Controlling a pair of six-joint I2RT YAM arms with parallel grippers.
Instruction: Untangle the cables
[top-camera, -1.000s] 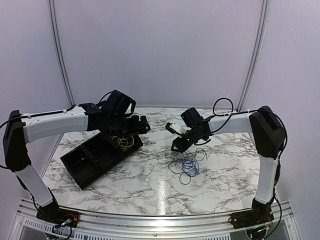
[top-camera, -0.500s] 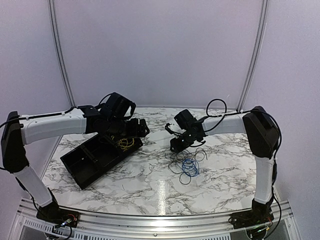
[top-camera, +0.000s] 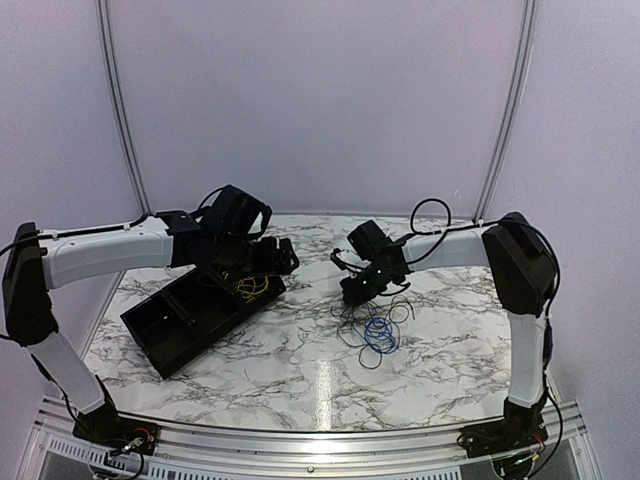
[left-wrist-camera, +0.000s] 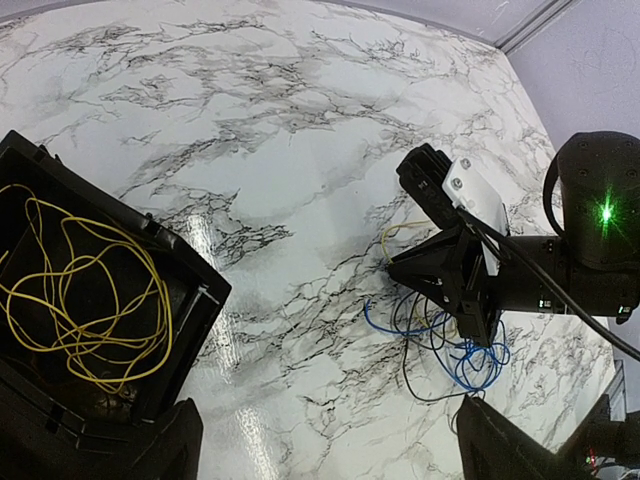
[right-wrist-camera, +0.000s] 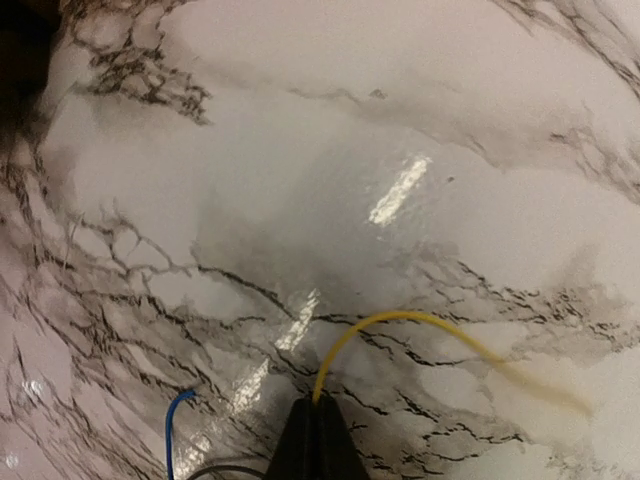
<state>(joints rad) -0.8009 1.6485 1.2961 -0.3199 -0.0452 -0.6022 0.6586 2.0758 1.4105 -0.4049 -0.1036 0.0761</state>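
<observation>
My right gripper (right-wrist-camera: 318, 412) is shut on the end of a yellow cable (right-wrist-camera: 420, 320) that arcs away over the marble. It stands low at the top edge of the tangle. There a blue cable (top-camera: 379, 336) and a black cable (top-camera: 348, 327) lie in loose loops on the table. In the left wrist view the blue cable (left-wrist-camera: 470, 365) and black cable (left-wrist-camera: 405, 375) lie under the right gripper (left-wrist-camera: 485, 330). Another yellow cable (left-wrist-camera: 80, 300) lies coiled inside the black tray (top-camera: 170, 340). My left gripper (left-wrist-camera: 325, 450) hangs open and empty beside that tray.
The black tray (left-wrist-camera: 190, 275) has several compartments and lies at an angle on the left of the marble table (top-camera: 300, 370). The right arm's thick black cable (top-camera: 430, 215) loops above its wrist. Grey walls close off the back and sides.
The right gripper has edged left and down to the tangle and closed its jaws on the yellow cable end. The left arm has hardly moved.
</observation>
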